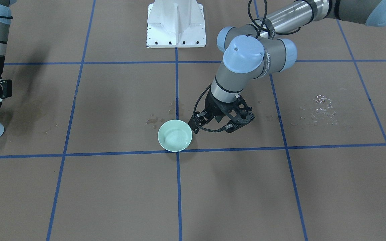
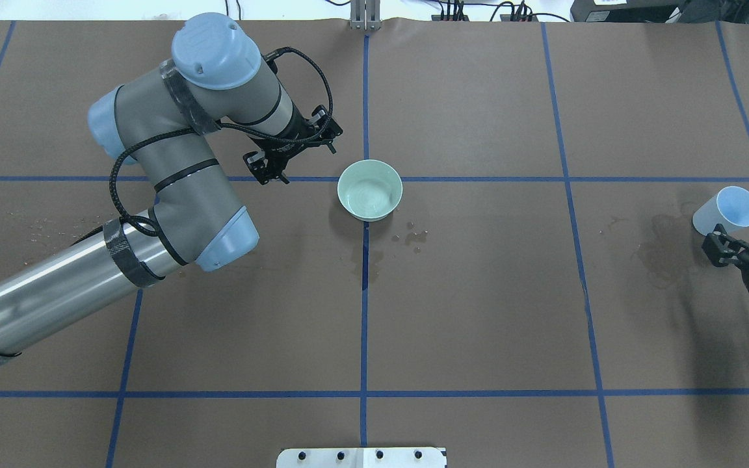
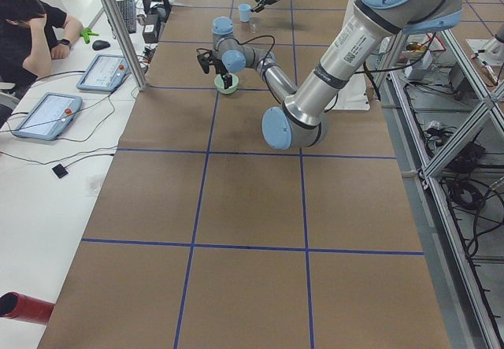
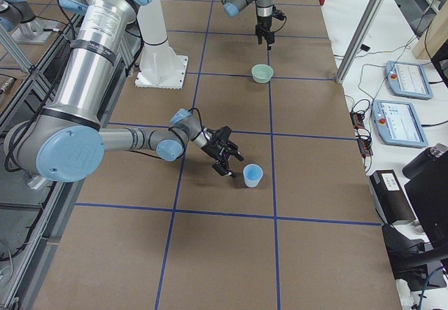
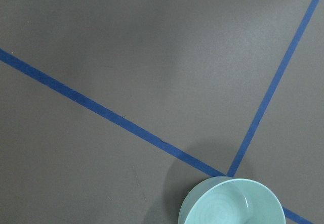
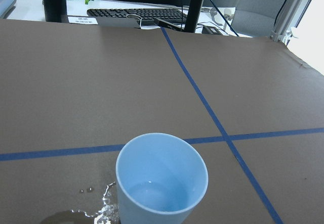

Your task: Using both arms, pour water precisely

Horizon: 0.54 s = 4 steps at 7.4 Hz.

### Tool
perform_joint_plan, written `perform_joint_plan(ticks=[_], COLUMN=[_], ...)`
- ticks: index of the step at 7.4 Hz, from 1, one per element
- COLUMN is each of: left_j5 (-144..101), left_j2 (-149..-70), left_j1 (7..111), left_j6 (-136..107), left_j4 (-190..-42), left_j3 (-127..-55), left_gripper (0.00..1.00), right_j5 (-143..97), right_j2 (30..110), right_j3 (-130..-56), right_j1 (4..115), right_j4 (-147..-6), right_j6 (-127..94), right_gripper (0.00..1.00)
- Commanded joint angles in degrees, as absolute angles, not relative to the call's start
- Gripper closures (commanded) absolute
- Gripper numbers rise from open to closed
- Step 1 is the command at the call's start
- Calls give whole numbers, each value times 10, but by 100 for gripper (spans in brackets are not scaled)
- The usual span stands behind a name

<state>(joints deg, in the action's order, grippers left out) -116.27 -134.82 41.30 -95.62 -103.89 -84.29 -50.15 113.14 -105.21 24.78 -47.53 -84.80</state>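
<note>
1. Overhead exterior shows my left gripper (image 2: 295, 158) spread wide and empty, just beside the pale green bowl (image 2: 370, 190) but apart from its rim. I judge that it waits there to steady the bowl as the pouring target.
2. My right gripper (image 1: 2, 95) is also spread and carries nothing. It sits near the light-blue cup (image 2: 725, 209), lined up for a side grasp.
3. The water (image 6: 154, 196) shows as a faint sheen low in the cup, which stands upright.
4. Wet patches (image 1: 322, 108) on the brown table (image 2: 478, 312) warn me to grip firmly and tilt slowly.
</note>
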Motion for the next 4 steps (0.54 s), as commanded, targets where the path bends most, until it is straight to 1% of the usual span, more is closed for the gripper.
perform_joint_plan(ticks=[1, 4], left_j5=[-1163, -1164], left_j2=[-1348, -1336], left_j1=[413, 413], left_j6=[-956, -956], left_j4=[-1039, -1039], left_j3=[-845, -856], left_gripper=[0, 0], right_j5=[-488, -471], right_j2=[1108, 1079], right_j3=[-1018, -966], right_j1=[243, 239], right_j4=[-475, -442], right_j6=[-853, -841], right_gripper=[1, 1])
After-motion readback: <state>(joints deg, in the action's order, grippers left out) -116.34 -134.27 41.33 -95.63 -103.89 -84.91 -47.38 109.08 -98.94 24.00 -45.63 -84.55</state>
